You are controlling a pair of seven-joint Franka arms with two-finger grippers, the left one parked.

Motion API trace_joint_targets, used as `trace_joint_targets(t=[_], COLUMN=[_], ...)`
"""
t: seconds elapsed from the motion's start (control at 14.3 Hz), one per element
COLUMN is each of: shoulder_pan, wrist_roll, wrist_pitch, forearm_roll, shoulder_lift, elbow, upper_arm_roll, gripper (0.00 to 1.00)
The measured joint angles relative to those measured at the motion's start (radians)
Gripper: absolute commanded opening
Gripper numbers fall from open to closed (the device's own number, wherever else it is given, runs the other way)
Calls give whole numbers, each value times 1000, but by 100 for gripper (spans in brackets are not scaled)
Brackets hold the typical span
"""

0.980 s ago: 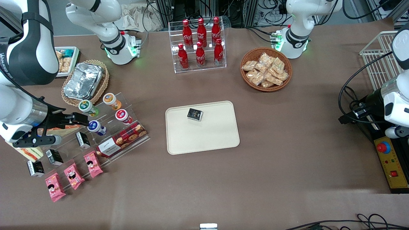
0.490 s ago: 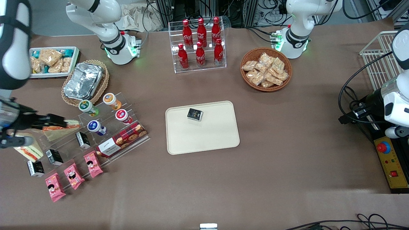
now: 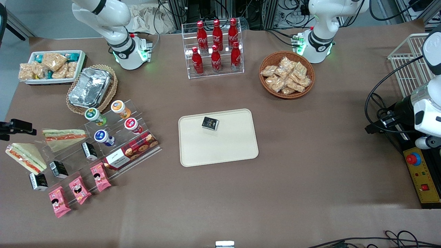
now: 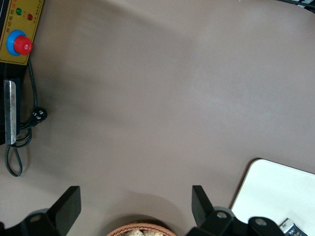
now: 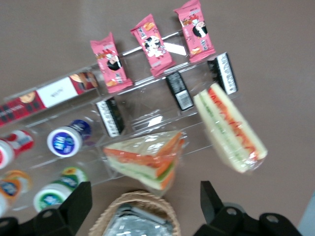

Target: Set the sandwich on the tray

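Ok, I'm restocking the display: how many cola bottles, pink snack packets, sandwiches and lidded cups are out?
Cola bottles: 6
Pink snack packets: 3
Sandwiches: 2
Lidded cups: 4
Total: 15
The gripper hangs open near the sandwiches.

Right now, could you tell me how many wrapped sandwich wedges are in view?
2. One sandwich lies at the working arm's end of the table; the other wedge rests on the acrylic rack beside it. The open gripper is above them.

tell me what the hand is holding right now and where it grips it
Nothing: the hand is open and empty above the sandwich.
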Motion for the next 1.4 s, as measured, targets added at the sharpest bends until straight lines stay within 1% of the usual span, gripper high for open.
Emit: trace_joint_targets(t=[0.28, 0.42, 0.56, 0.77, 0.98, 1.19, 1.4], shoulder_pan=[-77, -98, -100, -119, -134, -158, -178], wrist_roll=[-254, -380, -470, -603, -662, -719, -761], wrist_pitch=[130, 201, 232, 239, 257, 332, 371], forearm_roll=[-6, -6, -6, -5, -5, -5, -5], shoulder_lift=[64, 96, 115, 144, 175, 185, 187], elbow=[-3, -3, -3, -4, -14, -54, -82], upper_arm_roll=[-3, -3, -3, -3, -4, -4, -4], gripper=[98, 98, 98, 98, 98, 98, 97])
